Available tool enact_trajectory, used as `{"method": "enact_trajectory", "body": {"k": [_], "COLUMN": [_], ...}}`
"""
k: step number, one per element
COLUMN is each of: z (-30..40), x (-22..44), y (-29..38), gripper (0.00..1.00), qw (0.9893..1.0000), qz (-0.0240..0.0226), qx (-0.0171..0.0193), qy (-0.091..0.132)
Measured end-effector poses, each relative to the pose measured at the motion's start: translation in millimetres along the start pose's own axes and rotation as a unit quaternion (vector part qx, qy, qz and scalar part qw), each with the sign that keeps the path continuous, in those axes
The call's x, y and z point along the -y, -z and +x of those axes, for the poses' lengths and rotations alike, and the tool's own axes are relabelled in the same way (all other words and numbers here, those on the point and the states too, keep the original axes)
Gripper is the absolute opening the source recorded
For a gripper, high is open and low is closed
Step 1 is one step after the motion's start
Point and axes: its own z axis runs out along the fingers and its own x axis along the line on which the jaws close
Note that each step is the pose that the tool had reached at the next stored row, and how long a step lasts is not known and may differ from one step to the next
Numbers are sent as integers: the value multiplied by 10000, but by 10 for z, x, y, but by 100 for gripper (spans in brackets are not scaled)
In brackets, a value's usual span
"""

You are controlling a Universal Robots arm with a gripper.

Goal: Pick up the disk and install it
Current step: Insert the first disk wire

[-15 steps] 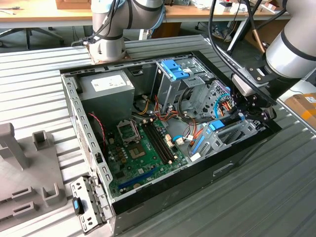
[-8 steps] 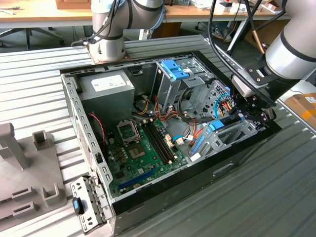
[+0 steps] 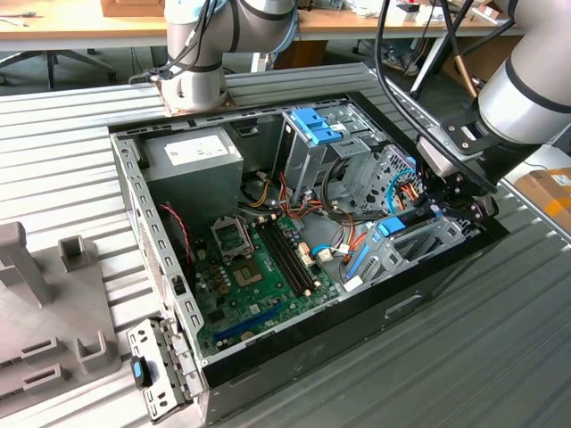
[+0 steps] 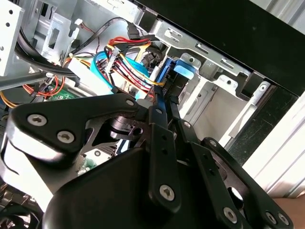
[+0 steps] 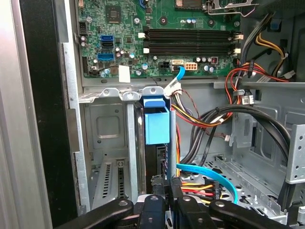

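First wrist view: blue-framed disk (image 5: 156,125) upright in grey cage (image 5: 109,124)

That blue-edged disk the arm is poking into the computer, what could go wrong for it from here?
1. The disk stands on edge in a narrow metal bay; a slight tilt could jam it against the bay's walls.
2. Loose cables hang close beside the gripper; they might snag or get pinched.
3. The motherboard lies just beyond the bay, so a slip could knock it.

Robotics lab or workshop, open computer case (image 3: 294,241) on ribbed metal bench (image 3: 500,357), wooden desks (image 3: 71,31) behind
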Motion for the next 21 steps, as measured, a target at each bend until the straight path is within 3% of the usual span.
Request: {"method": "enact_trajectory", "body": {"k": [10,15,21], "z": [10,-5,-12], "x": [-6,6,6], "y": [-24,68,67], "gripper": [17,17,17], "qw": [10000,10000,10000], "qz": [0,4,6], "qx": [1,2,0], "qy": [-1,-2,-1]}}
